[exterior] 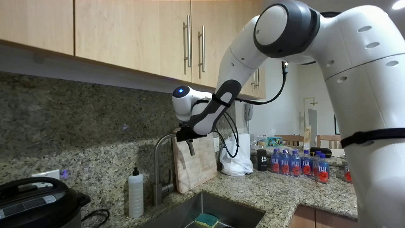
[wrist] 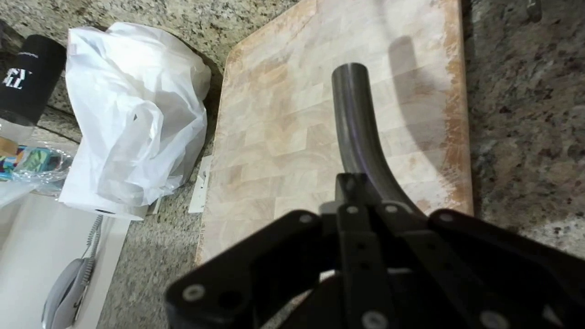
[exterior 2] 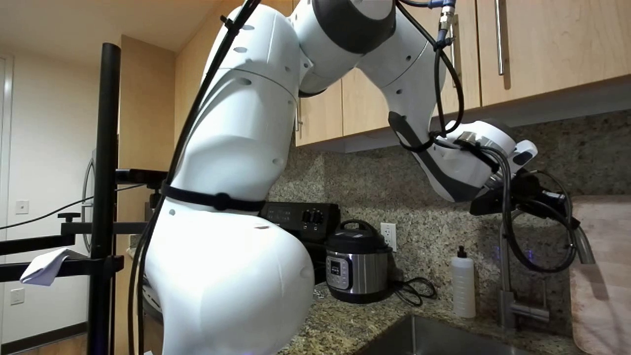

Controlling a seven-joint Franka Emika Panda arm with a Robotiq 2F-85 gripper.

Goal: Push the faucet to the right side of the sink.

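The brushed-steel faucet [exterior: 157, 164] rises behind the sink [exterior: 227, 207], and its arched spout curves down in front of a wooden cutting board. Both also show in an exterior view, the faucet [exterior 2: 505, 266] upright and only a corner of the sink [exterior 2: 424, 340]. My gripper [wrist: 358, 188] is shut, its fingertips together with nothing visible between them. In the wrist view the faucet's spout [wrist: 355, 114] runs up from behind the fingers, its bend partly hidden by them. The dark gripper is at the height of the arch in both exterior views; whether it touches the metal I cannot tell.
The cutting board [exterior: 197, 163] leans on the backsplash close behind the spout. A whitish bottle [exterior: 136, 193] stands left of the faucet base, with a black cooker [exterior 2: 357, 261] farther along. A sponge [exterior: 206, 219] lies in the sink. Cabinets [exterior: 133, 38] hang above the arm.
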